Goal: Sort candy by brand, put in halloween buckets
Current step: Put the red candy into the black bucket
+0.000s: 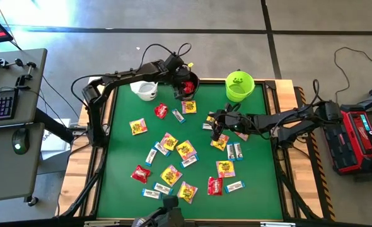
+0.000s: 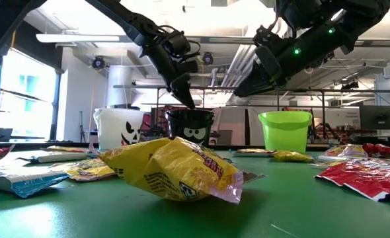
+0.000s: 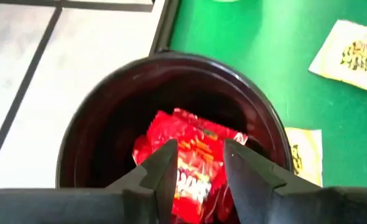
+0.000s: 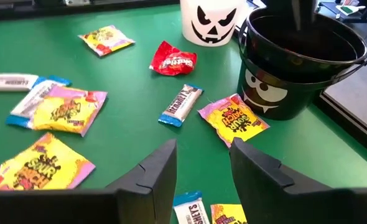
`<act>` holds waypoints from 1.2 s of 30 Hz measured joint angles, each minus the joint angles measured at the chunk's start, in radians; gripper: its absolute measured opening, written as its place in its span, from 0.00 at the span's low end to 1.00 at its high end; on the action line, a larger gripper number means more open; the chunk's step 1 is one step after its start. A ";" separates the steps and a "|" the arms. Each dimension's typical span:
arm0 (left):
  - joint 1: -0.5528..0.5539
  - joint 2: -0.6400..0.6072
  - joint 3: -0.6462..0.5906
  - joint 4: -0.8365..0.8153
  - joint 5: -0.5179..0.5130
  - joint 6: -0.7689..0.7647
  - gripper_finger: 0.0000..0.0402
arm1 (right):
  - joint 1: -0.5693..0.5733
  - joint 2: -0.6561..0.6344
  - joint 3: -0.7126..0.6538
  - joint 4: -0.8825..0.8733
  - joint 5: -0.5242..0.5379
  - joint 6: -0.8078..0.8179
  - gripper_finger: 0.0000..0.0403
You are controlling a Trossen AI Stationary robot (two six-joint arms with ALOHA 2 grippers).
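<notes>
Nearest in the low view lies a crumpled yellow-and-pink packet (image 2: 172,168) on the green bench (image 1: 255,151). Many more packets are spread flat over the bench: red ones, yellow-and-pink ones and narrow white-and-blue bars (image 4: 181,104).

The right gripper (image 1: 216,129) hangs above the packets near the middle of the bench. Its fingers (image 4: 160,169) stand apart and hold nothing.

At the far edge stand three buckets in a row: the white bucket (image 1: 145,90), the black bucket (image 1: 187,87) and the lime green bucket (image 1: 239,86). The left gripper (image 3: 196,163) is over the black bucket. Its fingers (image 3: 162,168) are parted, and a red packet (image 3: 193,155) lies inside the bucket just under them, not gripped.
</notes>
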 joint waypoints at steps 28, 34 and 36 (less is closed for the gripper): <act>-0.107 -0.222 -0.379 0.610 0.011 -0.141 0.31 | -0.104 0.000 -0.131 0.258 -0.028 -0.086 0.00; -0.151 -0.356 -0.555 0.712 0.001 -0.168 0.31 | -0.111 -0.021 -0.277 0.433 -0.043 -0.016 0.00; -0.175 -0.407 -0.620 0.777 0.000 -0.168 0.31 | -0.104 -0.051 -0.300 0.425 -0.043 0.012 0.00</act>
